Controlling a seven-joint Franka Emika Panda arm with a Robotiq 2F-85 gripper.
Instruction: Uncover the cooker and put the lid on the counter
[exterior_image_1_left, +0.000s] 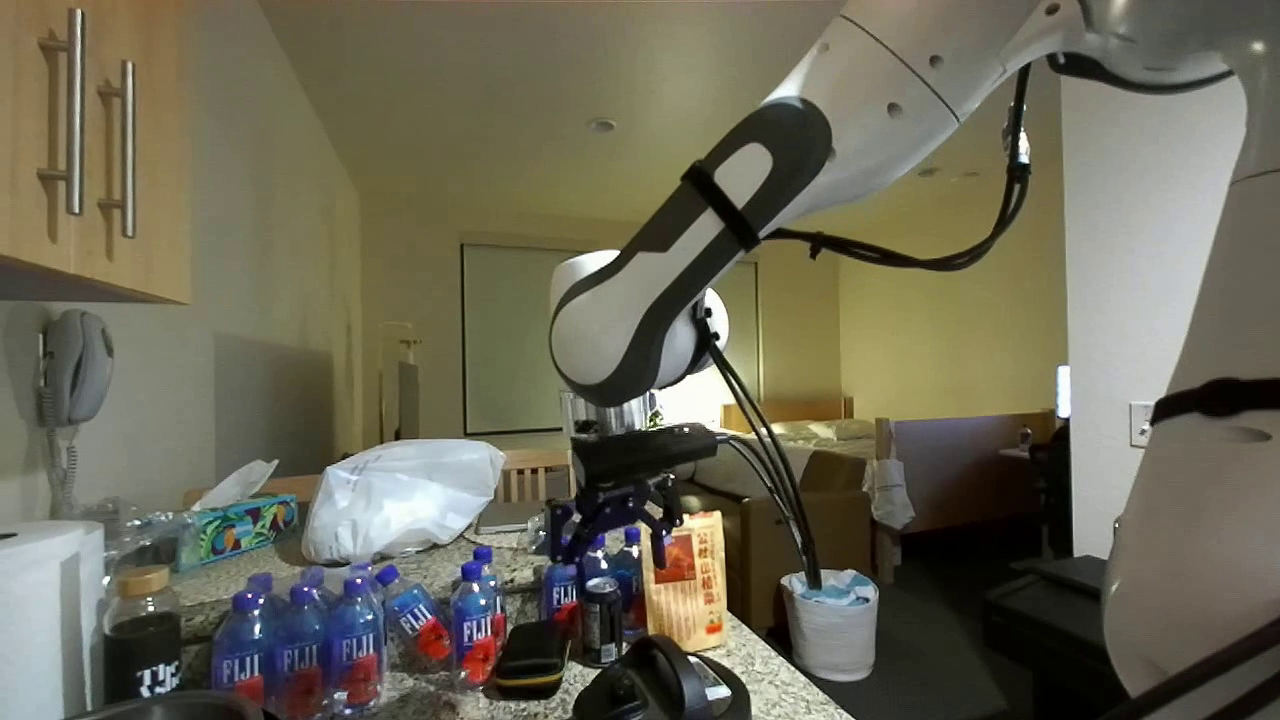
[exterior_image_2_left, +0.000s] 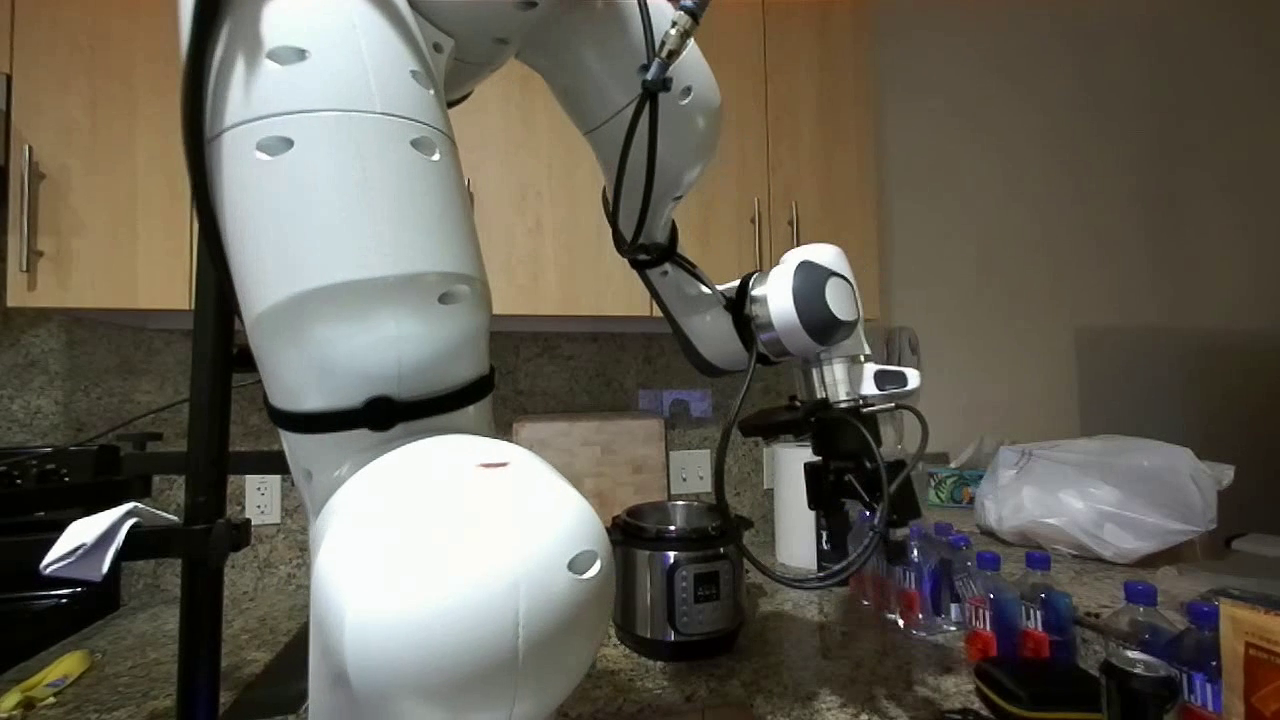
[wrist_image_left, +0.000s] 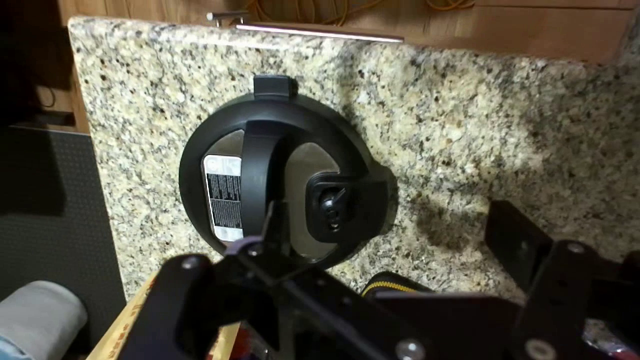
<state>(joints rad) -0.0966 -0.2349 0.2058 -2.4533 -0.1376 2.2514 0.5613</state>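
The cooker (exterior_image_2_left: 655, 600), a steel and black pot, stands uncovered on the counter (exterior_image_2_left: 800, 650) by the backsplash, its top open. Only its dark rim (exterior_image_1_left: 175, 706) shows in the bottom left corner of an exterior view. On the speckled counter (wrist_image_left: 450, 125) lies the round black lid (wrist_image_left: 312, 155), handle up, near the worktop's end. The same lid (exterior_image_1_left: 662, 690) is cut off at the bottom of an exterior view. My gripper (wrist_image_left: 387, 215) is open and apart from the lid, fingers spread with nothing between them. In an exterior view the gripper (exterior_image_1_left: 612, 545) hangs above the bottles, pointing down.
Several blue-capped water bottles (exterior_image_1_left: 330, 640) crowd the counter, with a dark can (exterior_image_1_left: 602, 620), a paper snack bag (exterior_image_1_left: 690, 580) and a black zip case (exterior_image_1_left: 532, 660) near the lid. Further back sit a white plastic bag (exterior_image_1_left: 400, 500) and a tissue box (exterior_image_1_left: 240, 528).
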